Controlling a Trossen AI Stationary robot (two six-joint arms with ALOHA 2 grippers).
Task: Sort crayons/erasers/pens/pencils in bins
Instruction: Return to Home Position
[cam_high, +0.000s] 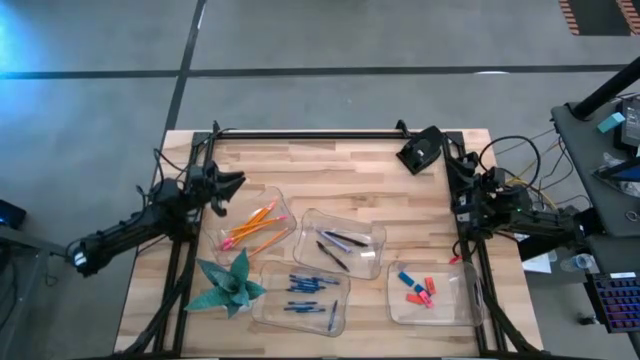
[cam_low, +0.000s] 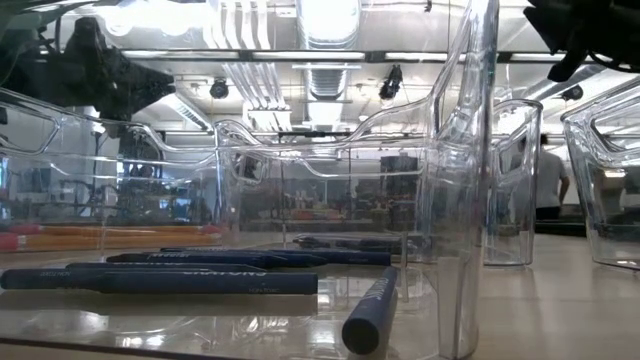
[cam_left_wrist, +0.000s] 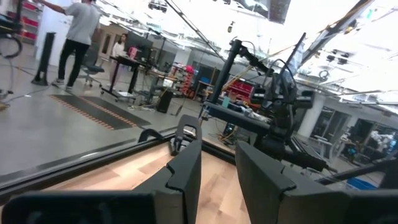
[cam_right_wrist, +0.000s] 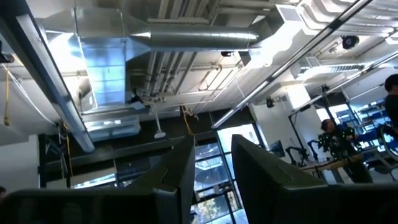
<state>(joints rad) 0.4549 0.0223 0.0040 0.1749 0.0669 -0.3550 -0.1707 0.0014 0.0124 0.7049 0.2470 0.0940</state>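
Thin orange pencils (cam_high: 255, 222) in the clear plastic bin (cam_high: 288, 206) just behind the green folded-paper plant (cam_high: 228, 283), stubby pink, red and blue erasers (cam_high: 418, 288) in the clear bin (cam_high: 455, 312) farthest from that plant, jaws of the left arm (cam_high: 150, 215) near the plant, jaws of the right arm (cam_high: 505, 208) well apart from it, both pairs slightly parted, holding nothing

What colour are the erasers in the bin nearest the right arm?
The erasers are mostly red-pink, one blue; high view shows best.

We find open tabletop (cam_high: 330, 170) along the far half, while four bins (cam_high: 368, 262) and a green paper plant (cam_high: 228, 285) fill the near half and a black device (cam_high: 420, 152) sits far right.
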